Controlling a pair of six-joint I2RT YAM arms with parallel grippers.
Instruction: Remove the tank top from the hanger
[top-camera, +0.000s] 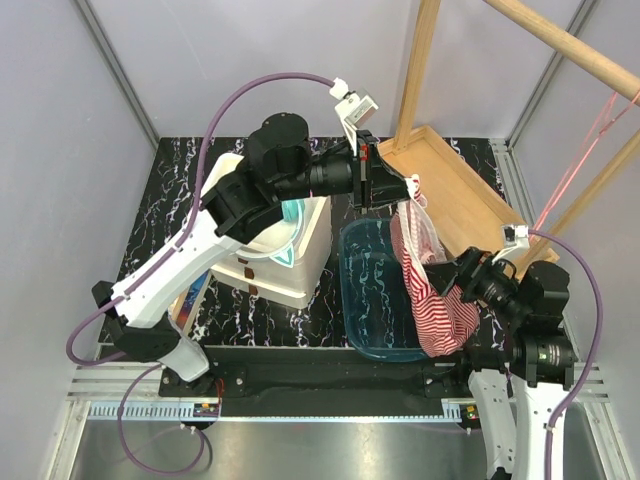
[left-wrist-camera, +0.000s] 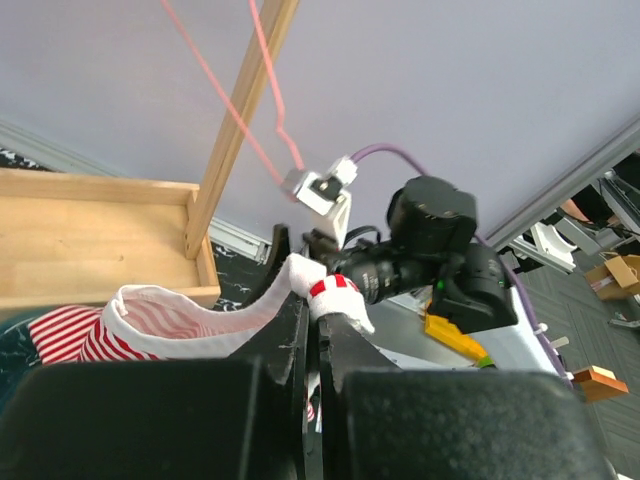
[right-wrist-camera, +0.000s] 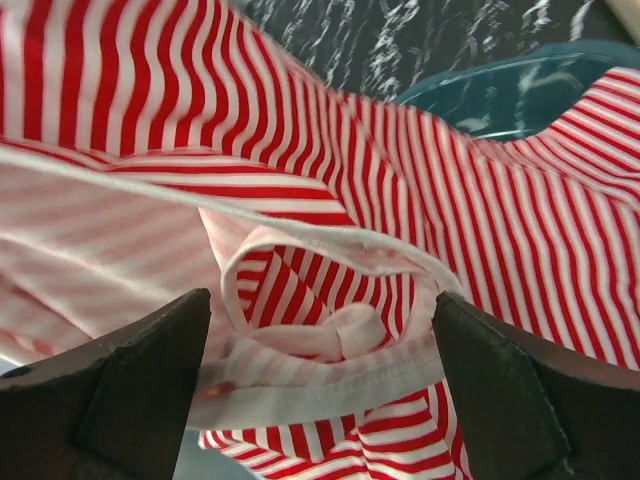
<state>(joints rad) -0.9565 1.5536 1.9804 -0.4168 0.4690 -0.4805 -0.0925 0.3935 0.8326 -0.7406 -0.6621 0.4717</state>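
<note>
The red-and-white striped tank top (top-camera: 432, 300) hangs by one strap from my left gripper (top-camera: 405, 190) and droops over the blue tub (top-camera: 365, 290). In the left wrist view my left gripper (left-wrist-camera: 318, 310) is shut on the white-edged strap of the tank top (left-wrist-camera: 335, 295). My right gripper (top-camera: 462, 275) is beside the hanging cloth. In the right wrist view it (right-wrist-camera: 320, 312) is open, with bunched folds of the tank top (right-wrist-camera: 330, 200) lying between its wide-apart jaws. The pink wire hanger (top-camera: 572, 172) hangs on the wooden rack at the far right, apart from the tank top; it also shows in the left wrist view (left-wrist-camera: 230, 95).
A wooden tray (top-camera: 450, 170) lies behind the tub at the foot of the light wooden rack poles (top-camera: 415, 70). A white box (top-camera: 290, 260) stands left of the tub, under the left arm. The tub's rim shows in the right wrist view (right-wrist-camera: 520, 90).
</note>
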